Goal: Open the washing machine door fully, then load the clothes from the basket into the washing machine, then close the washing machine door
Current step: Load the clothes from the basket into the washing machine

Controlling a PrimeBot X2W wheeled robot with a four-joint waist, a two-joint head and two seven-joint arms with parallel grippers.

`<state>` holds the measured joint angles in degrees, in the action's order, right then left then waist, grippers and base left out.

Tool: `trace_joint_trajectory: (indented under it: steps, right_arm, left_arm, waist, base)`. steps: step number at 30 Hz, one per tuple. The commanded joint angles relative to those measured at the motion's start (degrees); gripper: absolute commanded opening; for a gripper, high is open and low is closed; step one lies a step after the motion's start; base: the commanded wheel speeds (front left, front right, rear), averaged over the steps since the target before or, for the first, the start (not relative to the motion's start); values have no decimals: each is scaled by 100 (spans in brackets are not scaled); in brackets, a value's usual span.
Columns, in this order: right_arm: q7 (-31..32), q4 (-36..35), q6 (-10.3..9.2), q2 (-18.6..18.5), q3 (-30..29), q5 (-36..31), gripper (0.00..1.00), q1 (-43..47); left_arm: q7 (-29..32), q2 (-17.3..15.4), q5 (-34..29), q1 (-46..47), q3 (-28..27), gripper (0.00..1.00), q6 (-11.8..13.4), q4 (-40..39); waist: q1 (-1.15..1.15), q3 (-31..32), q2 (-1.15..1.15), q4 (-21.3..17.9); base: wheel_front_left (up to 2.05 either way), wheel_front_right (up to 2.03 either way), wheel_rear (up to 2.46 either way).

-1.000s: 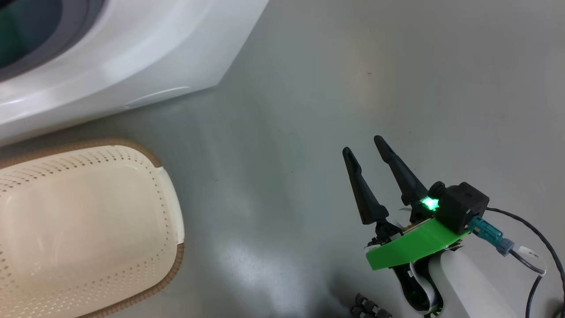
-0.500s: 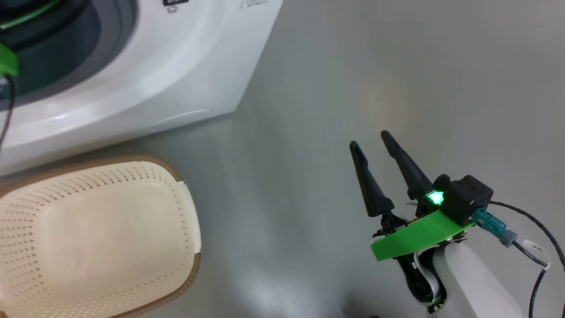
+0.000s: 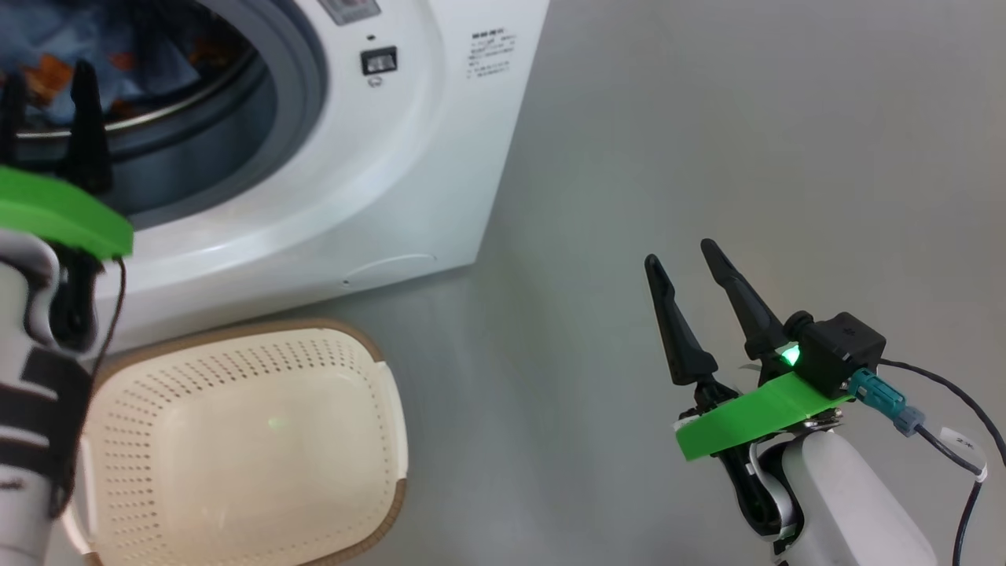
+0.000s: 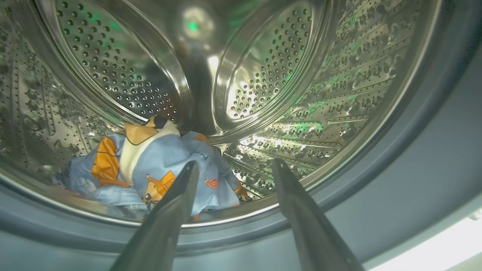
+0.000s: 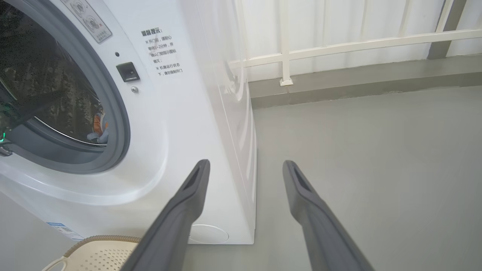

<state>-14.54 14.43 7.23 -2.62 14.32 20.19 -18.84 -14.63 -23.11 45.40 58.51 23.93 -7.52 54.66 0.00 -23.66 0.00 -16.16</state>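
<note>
- Left gripper point(image 4: 235, 162): fingers apart, nothing between them. It is poised at the mouth of the steel drum point(image 4: 263, 75), pointing in.
- The clothes point(image 4: 158, 158) lie in a blue bundle on the drum bottom, close behind the front lip and just beyond the left fingertip.
- Right gripper point(image 3: 680, 253): fingers apart and empty, hanging over bare floor point(image 3: 707, 118), well away from the washing machine point(image 3: 440, 157).
- The basket point(image 3: 259, 328) sits on the floor just in front of the machine, below the opening, with its cream bottom bare. Loading looks finished, so closing the door is probably what remains.

Risks, as I judge them:
- The bundle sits far forward. A fold could slump over the lip onto the grey gasket point(image 4: 414, 169) and get pinched when the door shuts.
- The left fingertip is close to the cloth. Backing out carelessly could hook a fold and drag it out.
- I cannot tell where the door stands. Reaching for it across the basket could knock the basket.
</note>
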Motion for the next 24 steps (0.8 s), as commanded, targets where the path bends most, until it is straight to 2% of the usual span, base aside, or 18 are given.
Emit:
trace_joint_trajectory:
  steps: [1,16,24]
  right_arm:
    - [-46,-83,25,-26,54,-67,100,-40]
    - [-46,281,25,-26,-143,-191,100,114]
    - [-46,349,25,-26,-258,-255,100,329]
  left_arm:
    - [-35,-238,-53,-133,-217,100,4,-215]
    - [-36,167,-961,-2517,-1334,100,160,-2051]
    - [-37,362,-1170,-3562,-1774,100,290,-2861]
  waist:
    - [0,350,0,272]
    - [0,1323,0,862]
    - [0,1675,0,1077]
  base:
    - [0,0,0]
    - [0,0,0]
    - [0,0,0]
